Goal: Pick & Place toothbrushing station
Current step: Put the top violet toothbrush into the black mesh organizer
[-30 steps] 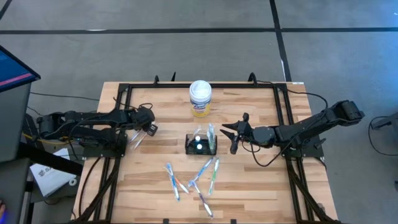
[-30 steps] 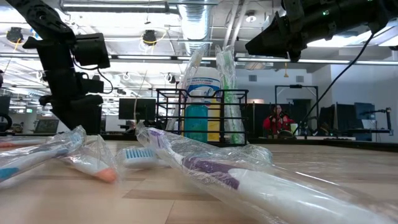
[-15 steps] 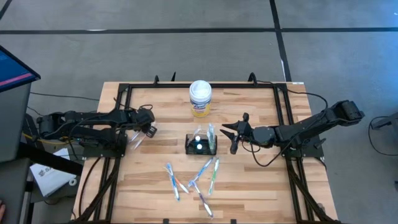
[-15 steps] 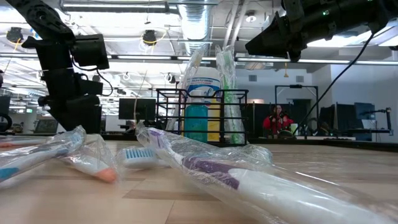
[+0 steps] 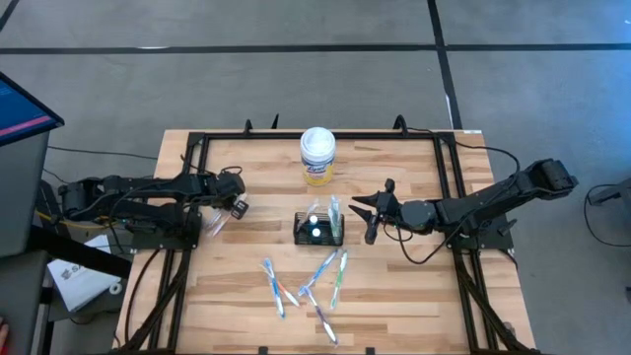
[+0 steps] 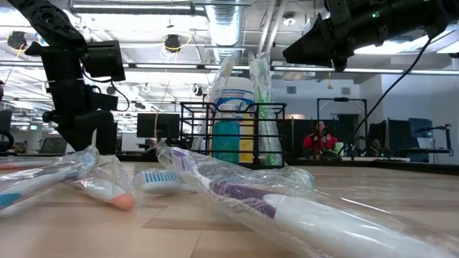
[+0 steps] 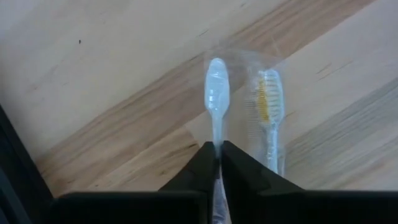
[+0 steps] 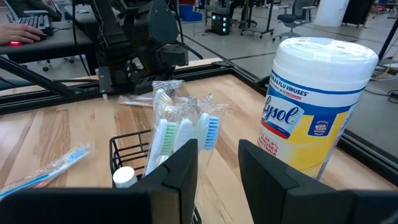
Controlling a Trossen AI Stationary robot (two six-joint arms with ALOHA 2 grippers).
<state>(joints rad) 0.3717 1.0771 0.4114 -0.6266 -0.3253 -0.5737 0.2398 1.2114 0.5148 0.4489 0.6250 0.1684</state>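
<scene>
Wooden slatted tabletop [image 5: 394, 296] carries the small black wire-mesh holder [image 5: 318, 229] at centre, wrapped toothbrushes standing inside, just below the white cylindrical canister with yellow label [image 5: 317, 156]. Right gripper [image 5: 372, 218] hovers just right of the holder, fingers parted and empty. Left gripper [image 5: 233, 202] sits well left of it, fingers closed on a clear-wrapped toothbrush [image 7: 216, 93]; loose wrapped toothbrushes [image 5: 306, 284] lie below.

Two matte black jointed arms, loose black cables, flat angular black jaws
</scene>
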